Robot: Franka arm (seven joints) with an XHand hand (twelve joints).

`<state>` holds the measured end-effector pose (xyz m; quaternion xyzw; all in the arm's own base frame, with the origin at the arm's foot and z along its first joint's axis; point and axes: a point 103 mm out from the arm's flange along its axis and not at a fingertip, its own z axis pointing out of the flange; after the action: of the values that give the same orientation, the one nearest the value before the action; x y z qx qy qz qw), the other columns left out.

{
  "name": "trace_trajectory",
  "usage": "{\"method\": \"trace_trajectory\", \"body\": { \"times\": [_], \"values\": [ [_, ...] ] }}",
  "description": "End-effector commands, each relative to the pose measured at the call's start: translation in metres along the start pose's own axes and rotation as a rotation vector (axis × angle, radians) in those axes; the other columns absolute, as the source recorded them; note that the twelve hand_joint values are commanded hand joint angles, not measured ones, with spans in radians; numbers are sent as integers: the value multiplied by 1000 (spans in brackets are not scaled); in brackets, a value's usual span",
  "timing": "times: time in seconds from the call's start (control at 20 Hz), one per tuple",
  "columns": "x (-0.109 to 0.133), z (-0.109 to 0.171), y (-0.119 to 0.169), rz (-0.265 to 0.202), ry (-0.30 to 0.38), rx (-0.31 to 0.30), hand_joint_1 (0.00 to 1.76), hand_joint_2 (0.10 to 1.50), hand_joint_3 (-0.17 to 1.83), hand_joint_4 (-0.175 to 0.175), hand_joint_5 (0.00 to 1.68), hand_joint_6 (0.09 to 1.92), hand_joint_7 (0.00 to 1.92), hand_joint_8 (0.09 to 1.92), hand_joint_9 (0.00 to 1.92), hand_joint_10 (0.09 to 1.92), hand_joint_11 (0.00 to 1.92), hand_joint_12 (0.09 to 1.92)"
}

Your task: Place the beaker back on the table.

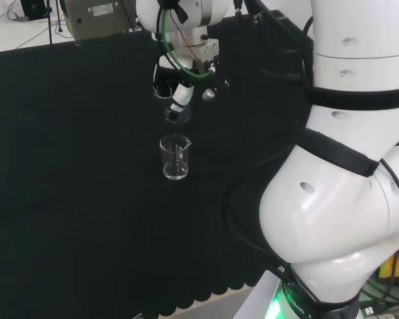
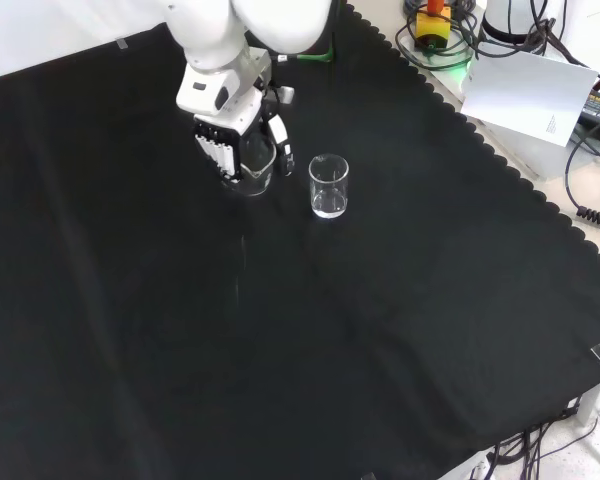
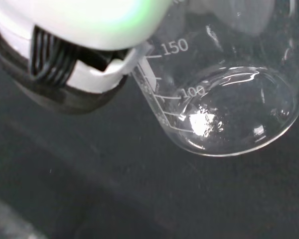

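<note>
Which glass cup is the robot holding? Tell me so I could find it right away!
Start at the big white arm coming in at the top of the front view and follow it down to its black and white hand. The held beaker is the clear glass one with fingers curled round it. The other beaker stands alone on the black cloth, to its right in that view.

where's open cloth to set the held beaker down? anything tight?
Front view: the hand holds a beaker with its fingers round it. Tight spot: a second beaker stands just right of it. Bare black cloth runs from both beakers toward the near edge, and to the left of the hand. Either patch looks safe; I'd go left or nearer, away from the standing beaker.
</note>
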<state>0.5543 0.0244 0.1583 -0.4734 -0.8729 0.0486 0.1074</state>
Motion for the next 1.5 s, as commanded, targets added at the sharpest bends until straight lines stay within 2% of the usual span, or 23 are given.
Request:
{"method": "trace_trajectory", "body": {
  "times": [0.05,0.3,0.75,1.5],
  "values": [
    [-21,14,19,-19,124,-76,1329,599,629,-175,1526,122,1620,87,1822,87,1587,471],
    [-31,26,22,-18,150,-86,1329,603,622,-175,1525,122,1619,87,1813,87,1584,470],
    [-43,41,22,-11,138,-62,1329,609,612,-175,1523,121,1617,87,1804,87,1561,464],
    [-47,57,26,-8,152,-61,1329,615,602,-175,1522,120,1616,87,1797,87,1533,465]
  ]
}}
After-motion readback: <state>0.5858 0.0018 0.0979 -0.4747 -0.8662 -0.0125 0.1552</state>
